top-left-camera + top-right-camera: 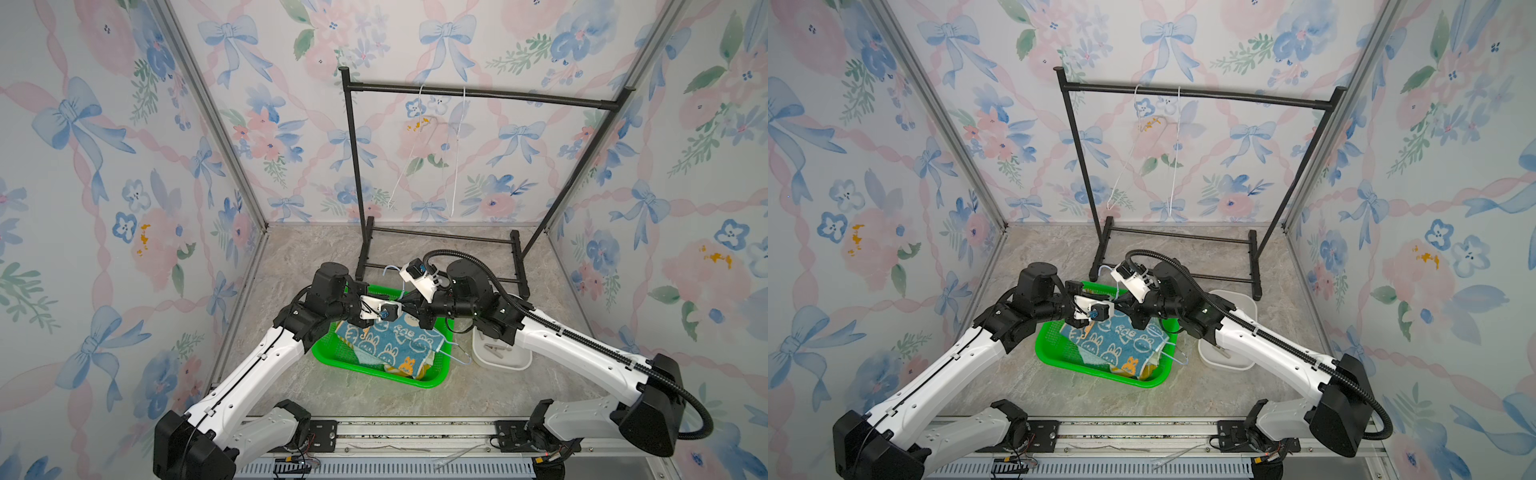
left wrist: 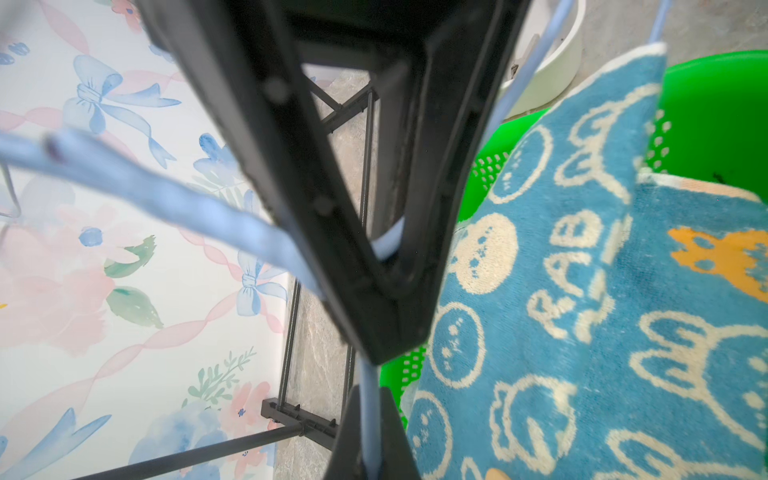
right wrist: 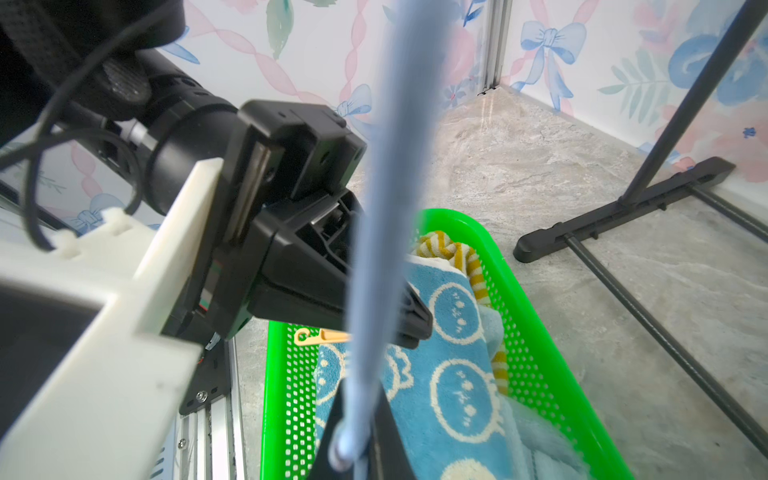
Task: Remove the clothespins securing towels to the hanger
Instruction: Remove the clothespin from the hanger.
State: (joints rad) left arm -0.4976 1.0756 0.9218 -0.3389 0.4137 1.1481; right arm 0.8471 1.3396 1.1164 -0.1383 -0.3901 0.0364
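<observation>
Left gripper (image 3: 415, 322) and right gripper (image 2: 380, 349) pinch hanger (image 2: 166, 195) (pale blue); clothespin (image 3: 322, 336) beside left.

Up close, the hanger (image 3: 382, 208) is a blur hiding half a clothespin (image 3: 322, 336); my right arm (image 1: 552, 338) covers one corner of the tub (image 1: 498, 359).

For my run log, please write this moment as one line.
left gripper: shut on hanger | right gripper: shut on hanger | blue towel: on hanger, in basket | clothespin: tan, at towel edge
</observation>
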